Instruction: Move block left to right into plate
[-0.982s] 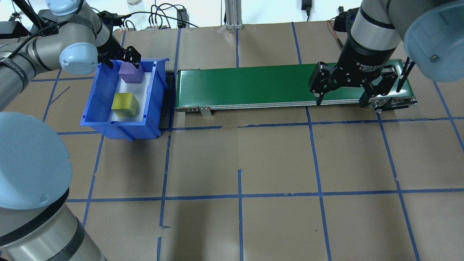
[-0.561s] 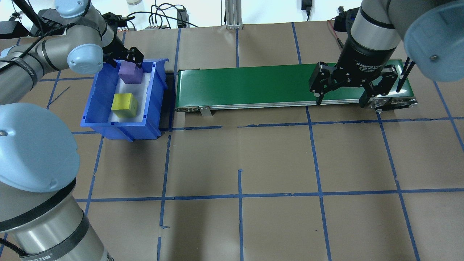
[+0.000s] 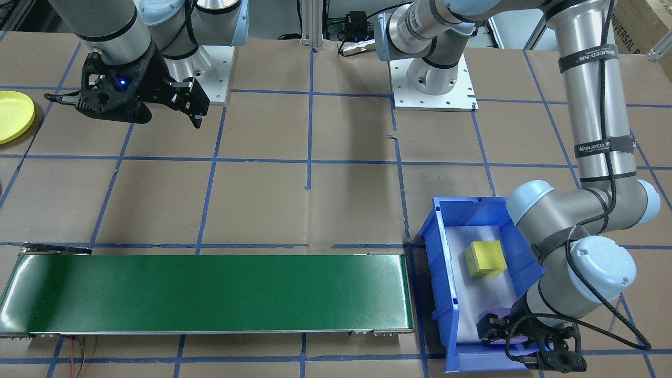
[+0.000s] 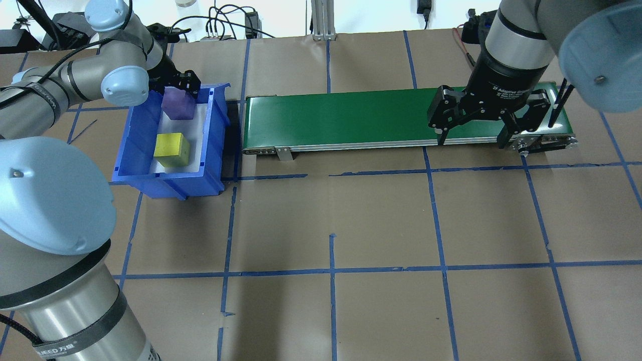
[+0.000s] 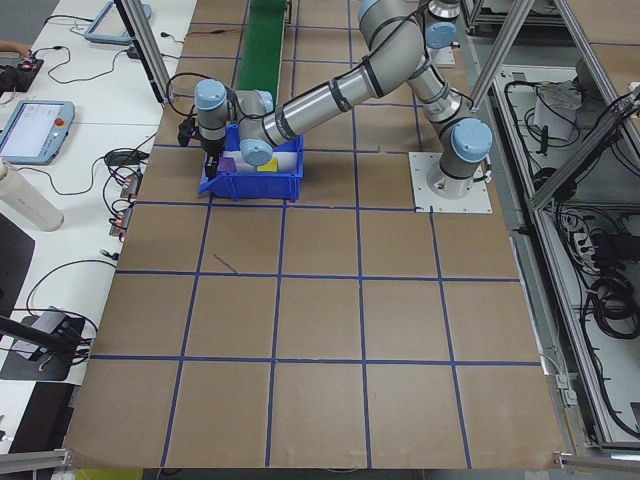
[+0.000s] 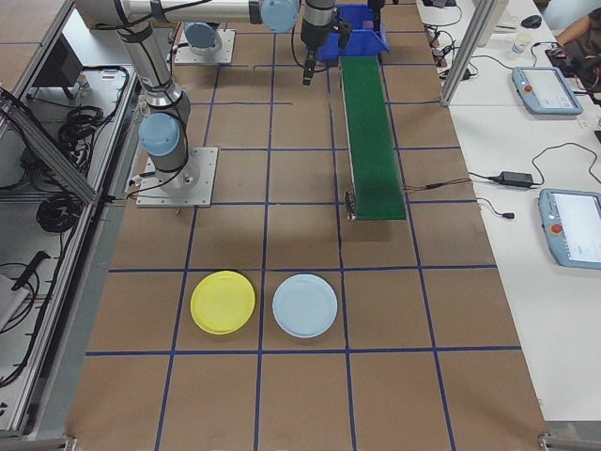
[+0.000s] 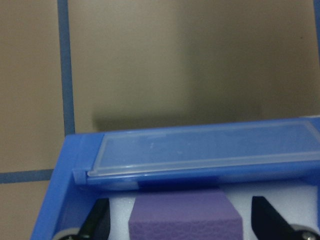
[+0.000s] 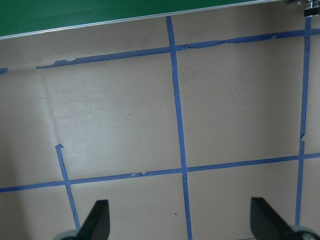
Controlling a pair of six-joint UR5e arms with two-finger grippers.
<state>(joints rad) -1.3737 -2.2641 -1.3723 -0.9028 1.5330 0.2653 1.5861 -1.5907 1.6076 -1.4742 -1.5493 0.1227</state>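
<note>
A purple block (image 4: 178,104) rests at the far end of the blue bin (image 4: 135,135), and a yellow block (image 4: 172,149) lies nearer its middle. My left gripper (image 4: 176,93) is low in the bin and open. In the left wrist view the purple block (image 7: 185,217) sits between the fingers (image 7: 97,222) with a gap on each side. My right gripper (image 4: 472,142) hangs open and empty over the bare table in front of the green conveyor (image 4: 351,118). The yellow plate (image 6: 223,302) lies on the table far to my right and also shows as the plate (image 3: 10,115) in the front-facing view.
A light blue plate (image 6: 304,305) lies beside the yellow one. The conveyor runs from just beside the bin toward the right arm. Blue tape lines mark a grid on the brown table. Cables and tablets sit beyond the table's far edge.
My left arm has swung so the gripper sits lower around the purple block. The bin and its blocks have shifted slightly. The right arm has not moved.
</note>
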